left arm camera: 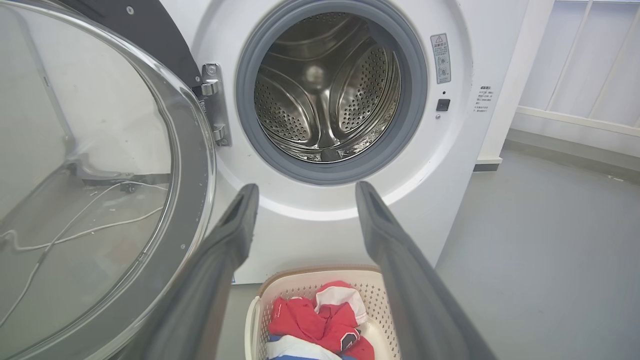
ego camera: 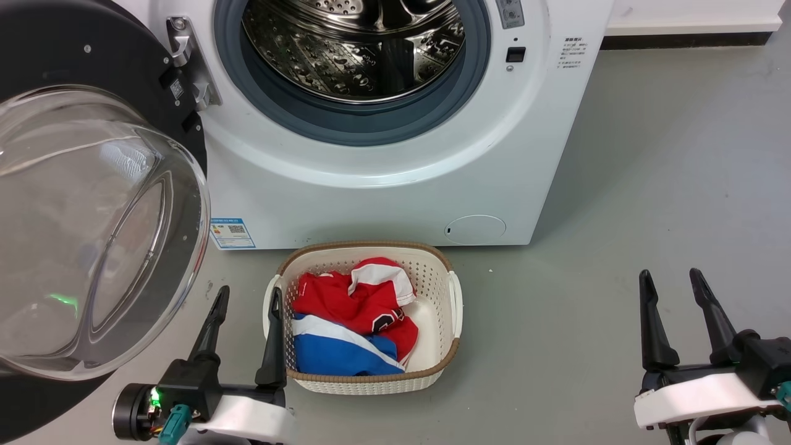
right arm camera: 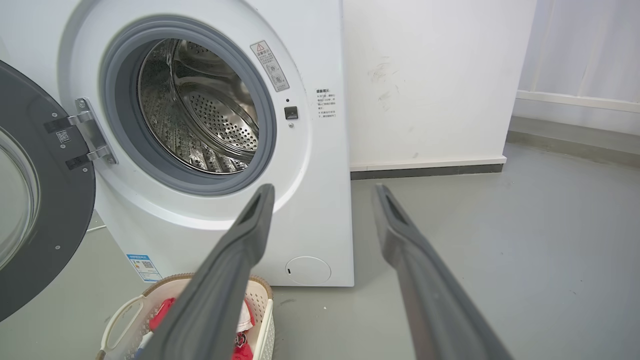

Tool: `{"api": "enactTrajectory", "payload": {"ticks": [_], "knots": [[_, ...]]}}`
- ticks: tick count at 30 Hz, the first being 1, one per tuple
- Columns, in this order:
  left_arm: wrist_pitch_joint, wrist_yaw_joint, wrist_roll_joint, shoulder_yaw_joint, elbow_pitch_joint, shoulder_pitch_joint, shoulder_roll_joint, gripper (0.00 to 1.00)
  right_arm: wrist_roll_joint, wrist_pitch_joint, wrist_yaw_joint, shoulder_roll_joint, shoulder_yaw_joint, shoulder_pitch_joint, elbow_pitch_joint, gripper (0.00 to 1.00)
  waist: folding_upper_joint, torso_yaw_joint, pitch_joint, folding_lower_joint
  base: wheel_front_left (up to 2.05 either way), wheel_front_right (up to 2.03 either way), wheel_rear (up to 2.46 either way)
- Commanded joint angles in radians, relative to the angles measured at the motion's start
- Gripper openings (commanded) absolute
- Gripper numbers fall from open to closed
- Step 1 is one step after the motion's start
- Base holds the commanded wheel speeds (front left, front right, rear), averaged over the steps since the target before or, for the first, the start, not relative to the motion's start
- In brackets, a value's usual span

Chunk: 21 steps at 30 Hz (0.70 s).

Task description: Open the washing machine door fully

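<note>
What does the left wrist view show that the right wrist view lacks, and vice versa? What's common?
Left wrist: pale cables on the floor, seen through the glass of the washing machine door. Right wrist: the round cap and blue label low on the washing machine, and a scuffed white wall. Both: the door standing open, the steel drum, the basket of red clothes, and an open gripper: left gripper, right gripper.

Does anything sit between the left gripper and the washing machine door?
Nothing visible does. The left gripper, jaws open, is just beside the glass bowl of the washing machine door, with only a gap between them. The laundry basket sits on the gripper's other side, away from the door.
</note>
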<state>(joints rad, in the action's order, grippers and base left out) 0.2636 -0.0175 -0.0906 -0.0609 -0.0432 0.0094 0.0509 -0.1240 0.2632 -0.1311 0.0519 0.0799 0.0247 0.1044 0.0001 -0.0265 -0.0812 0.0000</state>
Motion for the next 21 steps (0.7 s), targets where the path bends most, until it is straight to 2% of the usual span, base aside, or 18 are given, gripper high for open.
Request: {"api": "enactTrajectory", "payload": {"ticks": [1, 18, 19, 21], "knots": [[0.002, -0.002, 0.004, 0.002, 0.001, 0.000, -0.001, 1.00, -0.003, 0.002, 0.001, -0.003, 0.000, 0.004, -0.001, 1.00, -0.0001, 0.000, 0.000, 0.0000, 0.00, 0.00, 0.00], [0.002, -0.016, -0.027, 0.017, -0.018, 0.002, -0.001, 1.00, -0.022, 0.002, 0.001, -0.003, 0.004, 0.008, -0.002, 1.00, -0.0001, 0.005, -0.001, 0.0000, 0.00, 0.00, 0.00], [0.000, -0.012, -0.026, 0.014, -0.022, 0.002, 0.000, 0.00, -0.020, 0.000, 0.000, 0.000, 0.003, 0.000, 0.003, 0.00, -0.0001, 0.005, -0.001, 0.0000, 0.00, 0.00, 0.00], [-0.001, -0.012, -0.028, 0.012, -0.040, 0.008, 0.000, 0.00, -0.022, -0.001, 0.000, 0.000, 0.002, -0.008, 0.021, 0.00, -0.0001, 0.005, 0.000, 0.0000, 0.00, 0.00, 0.00]]}}
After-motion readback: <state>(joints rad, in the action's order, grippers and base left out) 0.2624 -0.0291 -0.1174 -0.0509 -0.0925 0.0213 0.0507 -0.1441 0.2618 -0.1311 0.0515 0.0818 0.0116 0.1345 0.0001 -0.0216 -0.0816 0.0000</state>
